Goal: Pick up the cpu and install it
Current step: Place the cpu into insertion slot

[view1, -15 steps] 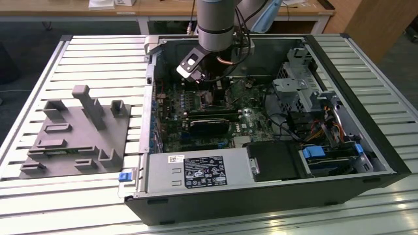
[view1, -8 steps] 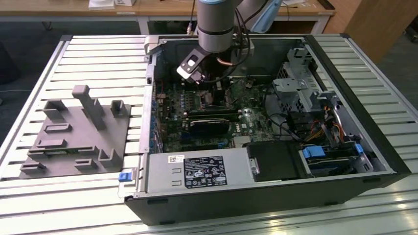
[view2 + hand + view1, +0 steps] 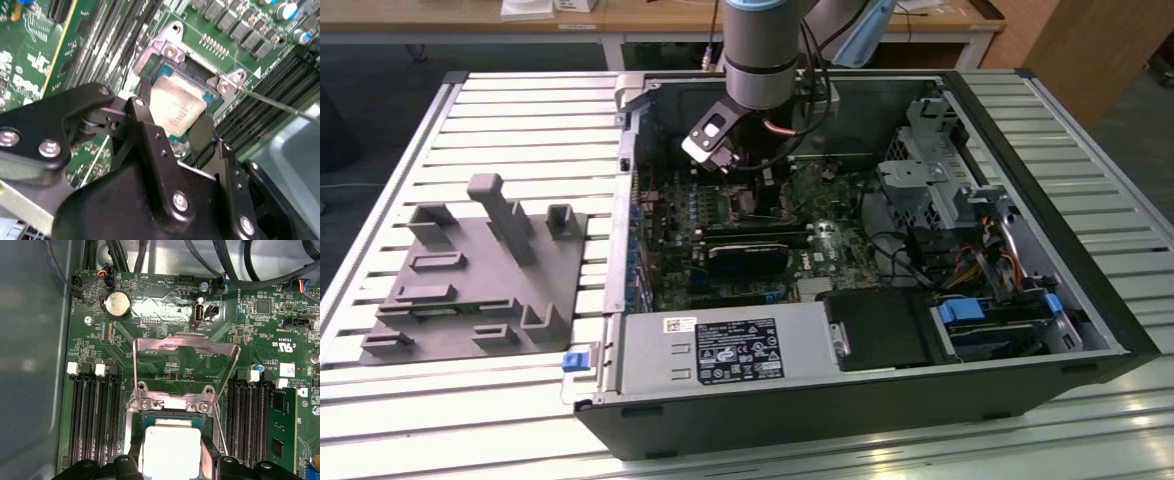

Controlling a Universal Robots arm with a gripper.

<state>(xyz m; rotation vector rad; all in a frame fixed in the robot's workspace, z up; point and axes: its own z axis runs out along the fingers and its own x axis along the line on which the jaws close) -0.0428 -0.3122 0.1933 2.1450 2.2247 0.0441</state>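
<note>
The cpu [image 3: 176, 106] is a pale silver square lying over the black-framed socket [image 3: 197, 75] on the green motherboard, and it shows in both wrist views [image 3: 170, 450]. My gripper [image 3: 172, 120] straddles it, with one black finger [image 3: 142, 107] against one side and the other finger [image 3: 202, 132] against the opposite side. In the first wrist view the gripper [image 3: 171, 462] hugs the chip the same way. The socket's metal load plate [image 3: 185, 347] stands flipped open beyond the chip. In the exterior view the arm reaches down into the open computer case, its gripper [image 3: 744, 188] low over the board.
Black memory slots [image 3: 92, 415] flank the socket on both sides. A thin retention lever [image 3: 280, 106] sticks out beside it. A grey plastic fixture block [image 3: 474, 270] lies outside the case at the exterior view's left. The power supply [image 3: 720, 350] and drive cage [image 3: 921, 180] crowd the case.
</note>
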